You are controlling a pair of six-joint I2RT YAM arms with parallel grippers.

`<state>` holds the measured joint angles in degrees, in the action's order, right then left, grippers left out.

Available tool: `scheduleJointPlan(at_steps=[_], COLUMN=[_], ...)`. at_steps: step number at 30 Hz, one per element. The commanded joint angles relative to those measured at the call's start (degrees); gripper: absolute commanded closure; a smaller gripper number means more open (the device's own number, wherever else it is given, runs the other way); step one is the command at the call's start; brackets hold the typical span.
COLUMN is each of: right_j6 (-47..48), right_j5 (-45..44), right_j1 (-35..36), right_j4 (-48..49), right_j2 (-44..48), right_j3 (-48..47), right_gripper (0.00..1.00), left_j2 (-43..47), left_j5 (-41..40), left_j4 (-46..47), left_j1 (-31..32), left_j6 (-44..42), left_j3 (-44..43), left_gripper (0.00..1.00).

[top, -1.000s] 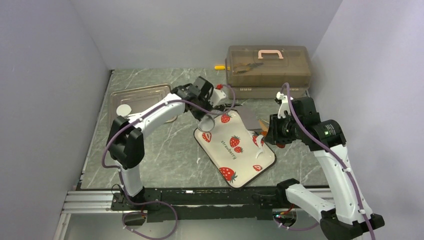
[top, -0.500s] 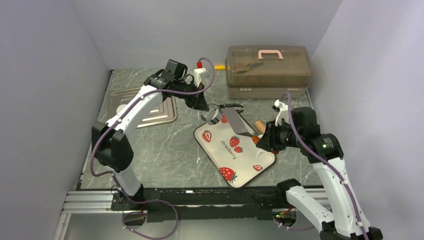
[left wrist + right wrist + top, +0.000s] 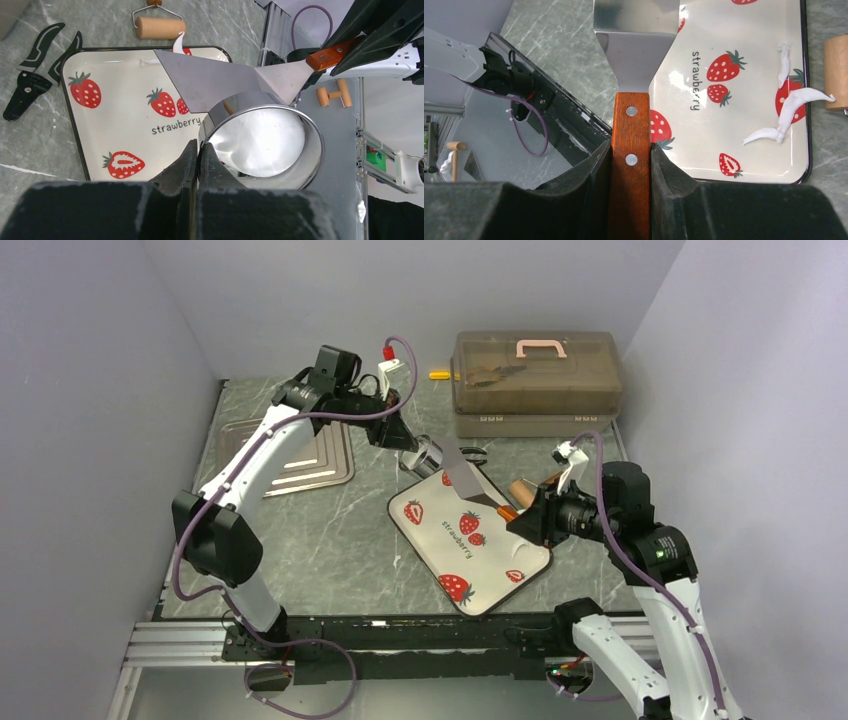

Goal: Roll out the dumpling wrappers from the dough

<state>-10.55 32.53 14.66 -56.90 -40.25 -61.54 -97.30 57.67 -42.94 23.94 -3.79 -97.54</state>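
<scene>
Top view: your left gripper (image 3: 412, 448) is pinched on the wall of a steel ring cutter (image 3: 428, 456), held over the far corner of the strawberry tray (image 3: 440, 540). Your right gripper (image 3: 522, 516) grips a spatula (image 3: 466, 486) by its wooden handle, with the blade reaching toward the ring. A wooden roller (image 3: 522, 487) lies just beside the tray's right edge. A metal baking tray (image 3: 300, 455) sits at the left and a lidded box (image 3: 535, 375) at the back. The dough is too small to make out here.

Left wrist: the left gripper's (image 3: 198, 155) jaws are nearly together, with the ring's (image 3: 212, 125) thin wall between them. The spatula blade (image 3: 210, 82) lies beyond the ring; you cannot tell whether they touch. A curl of dough (image 3: 178, 42) sits at the tray (image 3: 115, 120) rim, near the roller (image 3: 160, 27).

Right wrist: the right gripper (image 3: 630, 155) clamps the handle, partly closed. The blade (image 3: 634, 50) hangs over the tray's (image 3: 744, 65) edge. Thin strips of dough (image 3: 791, 112) lie on the tray, beside the roller (image 3: 836, 70).
</scene>
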Motion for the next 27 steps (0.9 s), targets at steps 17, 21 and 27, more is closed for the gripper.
scheduleJointPlan(at_steps=[17,21,27], right_j6=[-2.22,-5.7,-6.35], right_j5=[9.0,11.67,12.08], right_j1=[0.59,0.59,0.54], right_j4=[6.59,15.06,20.45], right_j2=[5.98,7.68,5.16], right_j3=[0.0,4.92,9.27], right_gripper=[1.0,1.0,1.0], left_j2=[2.66,2.8,2.87], left_j5=[-1.34,-1.51,0.37], left_j4=[1.02,0.73,1.45], left_j1=[-2.28,-1.71,0.31], left_j6=[-2.44,-2.67,-1.01], left_j3=[-2.79,-2.32,-3.5], left_gripper=[1.0,1.0,1.0])
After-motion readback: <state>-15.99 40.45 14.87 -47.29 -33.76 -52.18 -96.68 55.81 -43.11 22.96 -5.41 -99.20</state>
